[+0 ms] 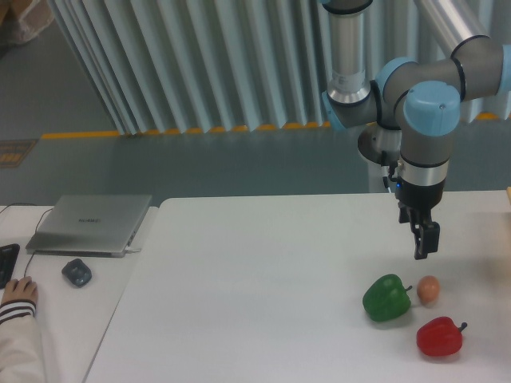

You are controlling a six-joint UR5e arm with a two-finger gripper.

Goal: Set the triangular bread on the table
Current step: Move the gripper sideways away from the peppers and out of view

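Grey laptop (92, 223) on side desk at left, well apart from work area. On large white table (263, 279): glossy green pepper (387, 298), small tan egg (429, 289) just beside it, red pepper (440, 337) nearer us. Our black two-finger gripper (421, 249) hangs above egg; fingers edge-on, open or together we cannot tell, nothing seen held. Triangular bread not in view. We judge: locate bread first, keep clear of peppers.
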